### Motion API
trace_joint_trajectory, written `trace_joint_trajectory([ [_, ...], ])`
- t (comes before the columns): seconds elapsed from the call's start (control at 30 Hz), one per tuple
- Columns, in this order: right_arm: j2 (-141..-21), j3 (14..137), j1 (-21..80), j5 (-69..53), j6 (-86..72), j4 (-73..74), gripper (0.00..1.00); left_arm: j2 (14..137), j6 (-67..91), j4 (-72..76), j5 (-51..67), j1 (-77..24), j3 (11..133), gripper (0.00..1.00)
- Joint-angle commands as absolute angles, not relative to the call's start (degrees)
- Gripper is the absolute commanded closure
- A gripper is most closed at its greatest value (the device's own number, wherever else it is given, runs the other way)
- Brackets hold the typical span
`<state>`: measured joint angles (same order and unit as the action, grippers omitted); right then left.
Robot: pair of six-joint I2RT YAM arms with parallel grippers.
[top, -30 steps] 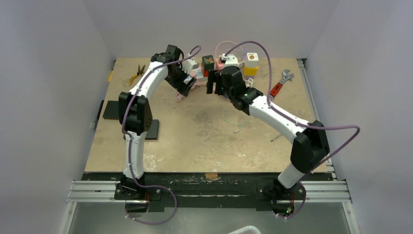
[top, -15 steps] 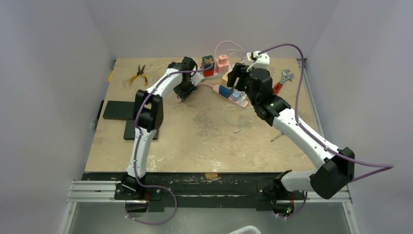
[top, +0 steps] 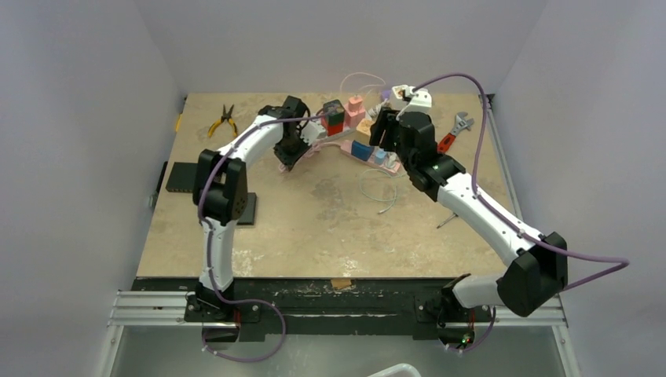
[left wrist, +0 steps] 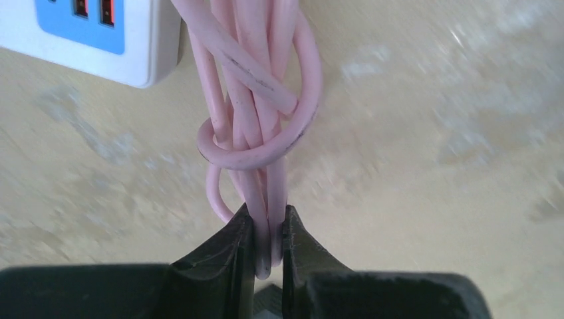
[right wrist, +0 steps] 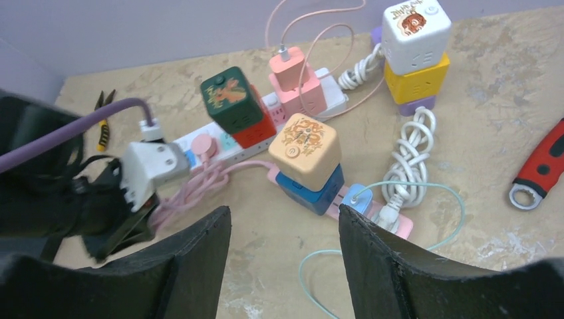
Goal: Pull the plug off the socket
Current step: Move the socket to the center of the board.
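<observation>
At the far end of the bench (left wrist: 432, 133) we see the left fingers (left wrist: 247, 234) clenched on a knotted bundle of pink cord (left wrist: 256, 119), just beside the end of a white power strip (left wrist: 86, 40) with a blue face. The right fingers (right wrist: 211, 239) stand apart, grasping nothing, poised above a tan cube adapter (right wrist: 304, 149) stacked on a blue cube (right wrist: 312, 189) in the pink power strip (right wrist: 398, 227). A pale blue plug (right wrist: 362, 197) sits in that pink strip just beside the blue cube, and its teal lead (right wrist: 300, 269) loops over the bench. A pink plug (right wrist: 287, 63) is seated on a pink adapter (right wrist: 302, 93) on the white strip, next to a green cube (right wrist: 226, 96) on a red cube (right wrist: 256, 133). Farther right, a white cube (right wrist: 414, 26) tops a yellow cube (right wrist: 416, 76), with a coiled white cord (right wrist: 409, 156) near them. We also make out yellow-handled pliers (top: 224, 119) and a red-handled wrench (top: 451, 135) at the bench's far corners.
</observation>
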<state>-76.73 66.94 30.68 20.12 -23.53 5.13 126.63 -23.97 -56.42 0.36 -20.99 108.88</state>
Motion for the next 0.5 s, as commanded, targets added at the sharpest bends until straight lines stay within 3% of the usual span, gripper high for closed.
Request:
trace_joint_trajectory([
  [0.0,-78.5,66.3,30.4,18.3,-25.1,6.1,0.42,111.9,-21.7,-62.5,8.7,-21.3,97.3,1.0],
  [0.2,-80.4,64.2,30.6,14.4,-24.6,7.3,0.43,101.3,-18.0,-59.8,15.2,-25.0,77.2,0.97],
  [0.3,-80.7,63.1,31.9,13.6,-23.7,7.4,0.43,99.6,-16.5,-58.7,18.2,-27.7,72.3,0.66],
  [0.47,-80.6,61.6,35.3,15.3,-22.1,7.6,0.43,95.8,-14.7,-58.9,22.9,-28.1,71.3,0.36],
])
